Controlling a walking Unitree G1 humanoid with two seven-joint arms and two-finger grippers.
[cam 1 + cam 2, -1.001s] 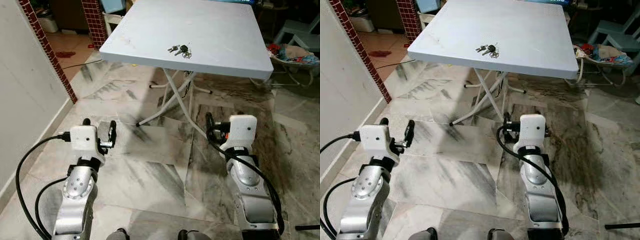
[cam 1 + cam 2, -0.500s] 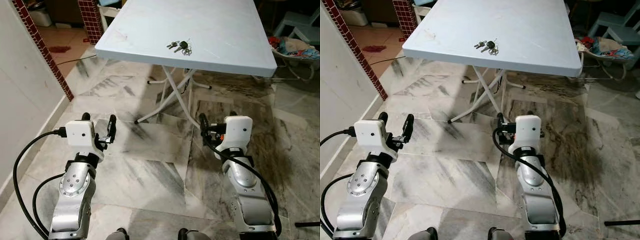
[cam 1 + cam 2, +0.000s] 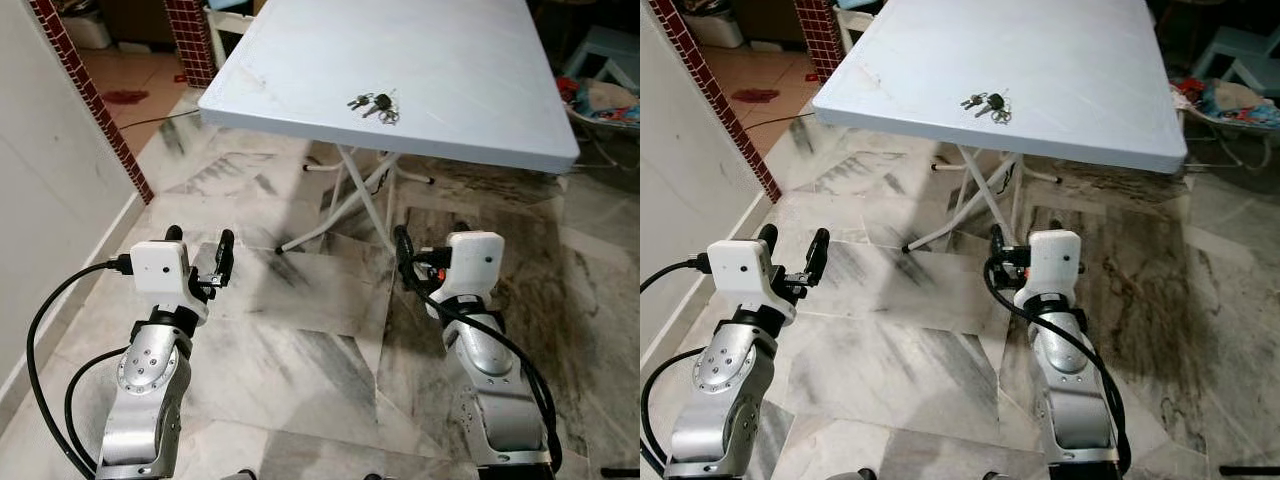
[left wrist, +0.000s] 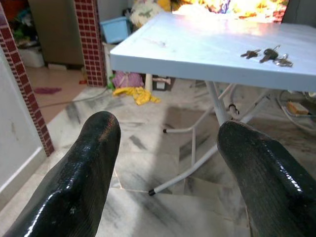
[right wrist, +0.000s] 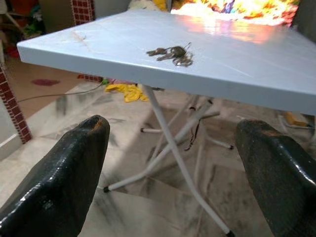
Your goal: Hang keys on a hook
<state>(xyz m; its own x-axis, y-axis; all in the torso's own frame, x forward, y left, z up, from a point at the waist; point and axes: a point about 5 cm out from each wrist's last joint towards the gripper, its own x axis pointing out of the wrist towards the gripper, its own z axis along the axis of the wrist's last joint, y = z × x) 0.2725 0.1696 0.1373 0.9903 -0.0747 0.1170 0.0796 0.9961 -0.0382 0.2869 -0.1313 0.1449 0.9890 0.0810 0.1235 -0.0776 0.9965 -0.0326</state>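
- No readable text, label, brand, number or sign in any view.
- Desk [image 3: 440,60]: plain pale top, no print visible.
- Keys [image 3: 375,103] on the desk near its front edge: too small to tell whether any marking is there.
- White wrist housings just behind each end effector: blank faces, no lettering to be made out.
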